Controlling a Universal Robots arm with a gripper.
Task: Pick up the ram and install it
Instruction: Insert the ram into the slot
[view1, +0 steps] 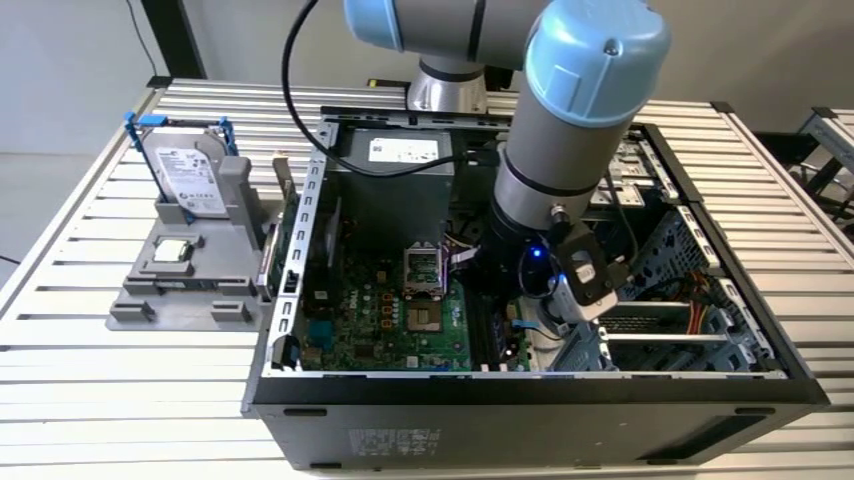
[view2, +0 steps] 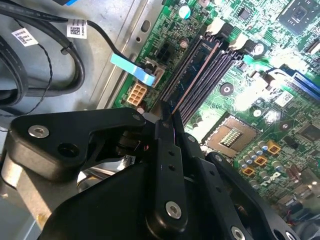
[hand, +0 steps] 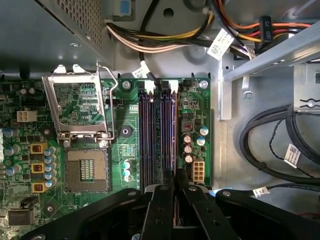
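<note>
One ram (view2: 192, 75), one hard drive (view1: 188, 170), one chip (view1: 170, 251).

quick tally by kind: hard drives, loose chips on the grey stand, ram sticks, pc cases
hard drive: 1
chip: 1
ram: 1
case: 1
total: 4

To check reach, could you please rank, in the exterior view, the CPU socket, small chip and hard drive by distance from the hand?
1. CPU socket, on the motherboard beside the hand.
2. Small chip, on the grey stand outside the case.
3. Hard drive, upright behind the chip.
</note>
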